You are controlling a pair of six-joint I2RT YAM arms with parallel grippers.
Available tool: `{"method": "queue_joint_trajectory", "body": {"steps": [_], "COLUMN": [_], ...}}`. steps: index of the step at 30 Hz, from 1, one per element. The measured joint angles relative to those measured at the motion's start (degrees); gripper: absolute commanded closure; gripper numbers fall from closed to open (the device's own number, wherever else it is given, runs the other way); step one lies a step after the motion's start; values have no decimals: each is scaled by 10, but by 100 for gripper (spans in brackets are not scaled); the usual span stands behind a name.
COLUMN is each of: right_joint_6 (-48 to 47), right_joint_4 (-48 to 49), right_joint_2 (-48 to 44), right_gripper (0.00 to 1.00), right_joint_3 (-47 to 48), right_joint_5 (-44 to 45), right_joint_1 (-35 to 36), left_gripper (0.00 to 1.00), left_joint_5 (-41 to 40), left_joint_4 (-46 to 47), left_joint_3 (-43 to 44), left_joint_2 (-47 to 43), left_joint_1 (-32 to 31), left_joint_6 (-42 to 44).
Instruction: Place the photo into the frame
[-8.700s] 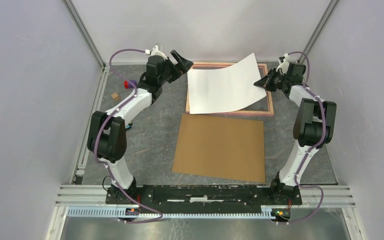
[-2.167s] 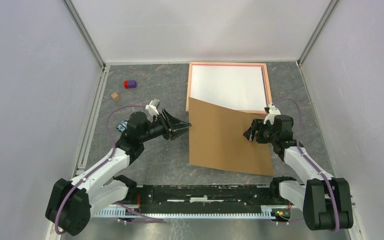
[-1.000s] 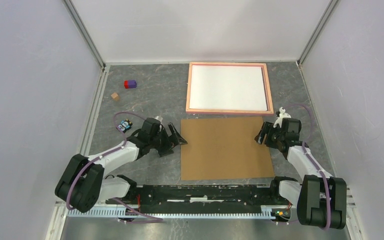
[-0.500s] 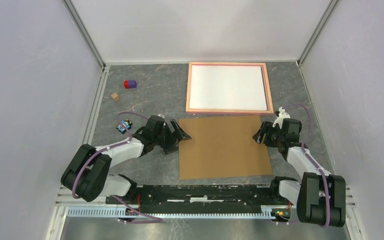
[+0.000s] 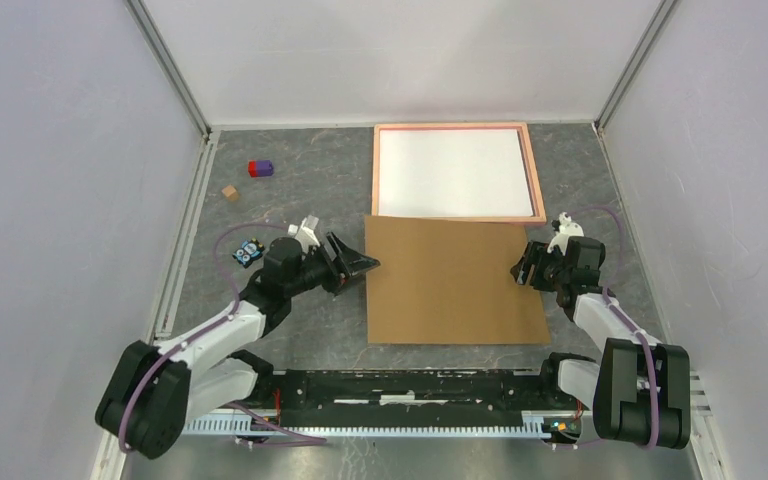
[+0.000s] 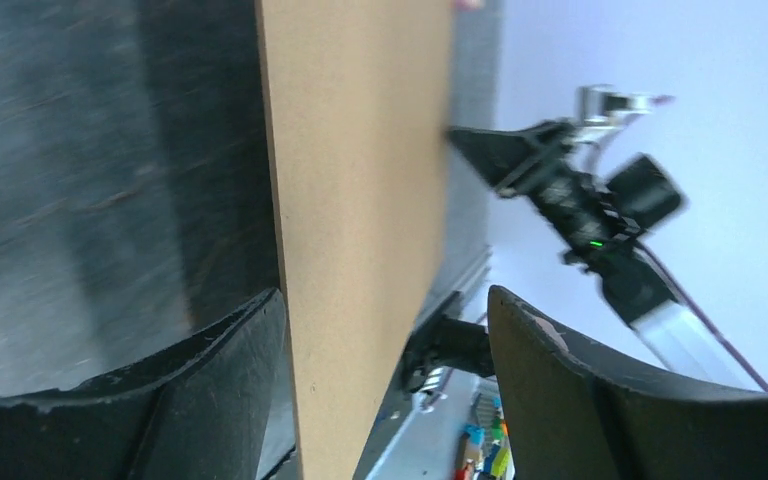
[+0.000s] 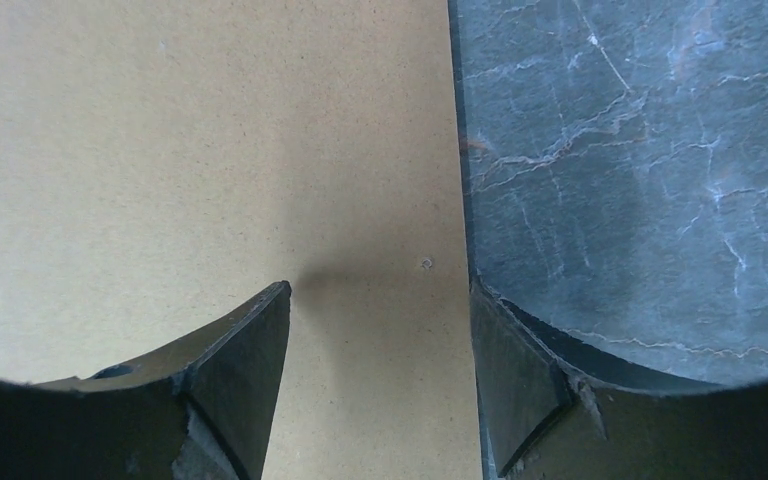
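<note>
Nearest, the brown backing board (image 5: 455, 285) is tilted, its left side raised off the table (image 5: 310, 190). The left gripper (image 5: 368, 266) is at its left edge and the right gripper (image 5: 520, 270) at its right edge. Both have their jaws spread wide astride those edges, clamping nothing. The board's far edge overlaps the near rail of the frame (image 5: 537, 180). Farther back, the photo (image 5: 455, 172) lies inside the frame, white back up, beyond both grippers.

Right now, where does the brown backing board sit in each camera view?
Top external: the board lies centre, its far edge at the near rail of the frame.
Left wrist: the board is a tan strip running top to bottom, left of centre.
Right wrist: the board fills the left half.
Shared landmark: the grey marbled table bordering the board.
</note>
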Motion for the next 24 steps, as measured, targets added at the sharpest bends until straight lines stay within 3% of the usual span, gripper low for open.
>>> {"method": "queue_joint_trajectory", "body": {"steps": [6, 13, 19, 24], "right_joint_6": [16, 38, 38, 29], "right_joint_4": [-7, -14, -24, -42], "right_joint_2": [-1, -8, -17, -32], "right_gripper": [30, 30, 29, 26], "right_joint_3": [-1, -3, -5, -3], "right_joint_5": [-42, -87, -92, -67], "right_joint_1": [10, 13, 19, 55], "left_gripper": [32, 55, 66, 91], "left_joint_5": [55, 84, 34, -12], "left_joint_4": [66, 69, -124, -212], "left_joint_3": [33, 54, 111, 118], "left_joint_2": [-66, -53, -65, -73], "left_joint_1": [-8, -10, -12, -13], "left_joint_6": [-39, -74, -27, 10]}}
